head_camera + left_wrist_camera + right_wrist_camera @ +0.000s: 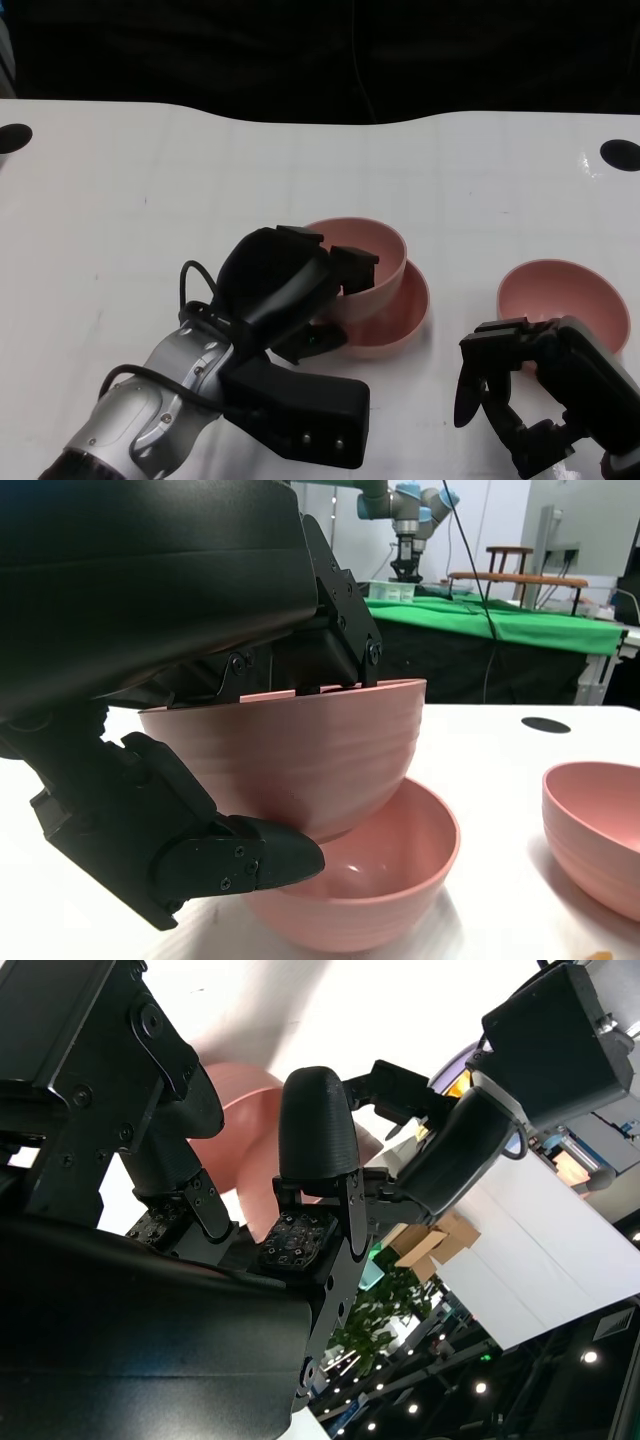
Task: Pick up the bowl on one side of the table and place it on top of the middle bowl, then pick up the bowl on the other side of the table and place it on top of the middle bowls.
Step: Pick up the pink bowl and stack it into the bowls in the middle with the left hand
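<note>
Nearest you, your right hand [520, 395] hangs low over the white bench [120, 190], fingers closed and curled around nothing, just on the near side of the right-hand bowl [563, 300], which sits on the bench apart from the middle bowl [405, 310]. Take that middle bowl as your marker: your left hand [285, 290] comes in from its near left side and grips the upper bowl [365, 255], with fingers [340, 600] hooked over the rim and another finger [235, 865] pressed against the outer wall lower down. In the left wrist view you can see the upper bowl tilted and nested partly into the middle bowl, its base down inside the lower rim. You cannot tell whether its base touches the inside of the middle bowl. The 2 stacked bowls and the 1 to the right are the same pink. Beyond the middle bowl the bench runs to its curved far edge, with a dark round hole [620, 154] near the far right corner.
</note>
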Controlling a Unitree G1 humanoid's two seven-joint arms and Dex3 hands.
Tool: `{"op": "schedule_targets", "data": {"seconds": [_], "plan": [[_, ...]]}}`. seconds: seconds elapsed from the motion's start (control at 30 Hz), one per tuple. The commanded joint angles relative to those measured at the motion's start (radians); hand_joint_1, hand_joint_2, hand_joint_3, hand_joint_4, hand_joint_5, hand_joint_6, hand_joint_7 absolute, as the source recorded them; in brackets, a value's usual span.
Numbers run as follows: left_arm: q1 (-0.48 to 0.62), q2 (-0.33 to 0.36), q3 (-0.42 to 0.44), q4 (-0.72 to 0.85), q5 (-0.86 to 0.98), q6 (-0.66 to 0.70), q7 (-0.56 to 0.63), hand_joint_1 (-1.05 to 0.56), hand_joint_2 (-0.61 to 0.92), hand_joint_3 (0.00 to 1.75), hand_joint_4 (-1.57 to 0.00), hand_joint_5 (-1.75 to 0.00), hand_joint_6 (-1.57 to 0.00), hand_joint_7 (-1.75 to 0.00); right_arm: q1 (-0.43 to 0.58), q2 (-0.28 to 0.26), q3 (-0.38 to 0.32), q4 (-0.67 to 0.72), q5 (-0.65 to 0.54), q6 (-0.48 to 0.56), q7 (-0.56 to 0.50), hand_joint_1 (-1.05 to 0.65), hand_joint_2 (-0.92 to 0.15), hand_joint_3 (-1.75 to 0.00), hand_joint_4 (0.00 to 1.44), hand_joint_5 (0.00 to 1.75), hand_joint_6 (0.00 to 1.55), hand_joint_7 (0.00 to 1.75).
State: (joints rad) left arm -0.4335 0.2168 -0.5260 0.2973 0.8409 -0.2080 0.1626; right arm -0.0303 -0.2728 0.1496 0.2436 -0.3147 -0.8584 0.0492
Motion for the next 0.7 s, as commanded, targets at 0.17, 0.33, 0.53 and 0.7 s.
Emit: {"op": "schedule_targets", "data": {"seconds": [0.17, 0.33, 0.53, 0.7], "plan": [[-0.053, -0.025, -0.031, 0.073, 0.010, -0.003, -0.008, -0.25, 0.54, 0.90, -0.82, -1.72, -0.79, -1.36, -0.004, -0.015, -0.014, 0.004, 0.017, -0.016, -0.001, 0.22, -0.05, -1.67, 0.98, 1.75, 0.94, 1.28], [-0.064, -0.037, -0.035, 0.141, -0.001, -0.054, 0.042, -0.26, 0.57, 0.84, -0.87, -1.54, -0.84, -1.18, -0.005, -0.015, -0.015, 0.009, 0.019, -0.016, 0.001, 0.23, -0.04, -1.67, 0.98, 1.75, 0.94, 1.28], [-0.067, -0.015, -0.072, 0.144, 0.049, -0.038, -0.002, -0.45, 0.90, 0.31, -0.19, -0.56, -0.38, -0.15, -0.010, -0.015, -0.013, 0.014, 0.017, -0.019, 0.002, 0.26, -0.04, -1.69, 0.99, 1.75, 0.96, 1.28], [-0.056, 0.000, -0.098, 0.099, 0.096, 0.029, -0.077, -0.68, 0.92, 0.43, 0.00, -0.19, -0.17, -0.01, -0.010, -0.016, -0.012, 0.013, 0.021, -0.017, 0.008, 0.26, -0.05, -1.69, 0.99, 1.72, 0.97, 1.27]]}}
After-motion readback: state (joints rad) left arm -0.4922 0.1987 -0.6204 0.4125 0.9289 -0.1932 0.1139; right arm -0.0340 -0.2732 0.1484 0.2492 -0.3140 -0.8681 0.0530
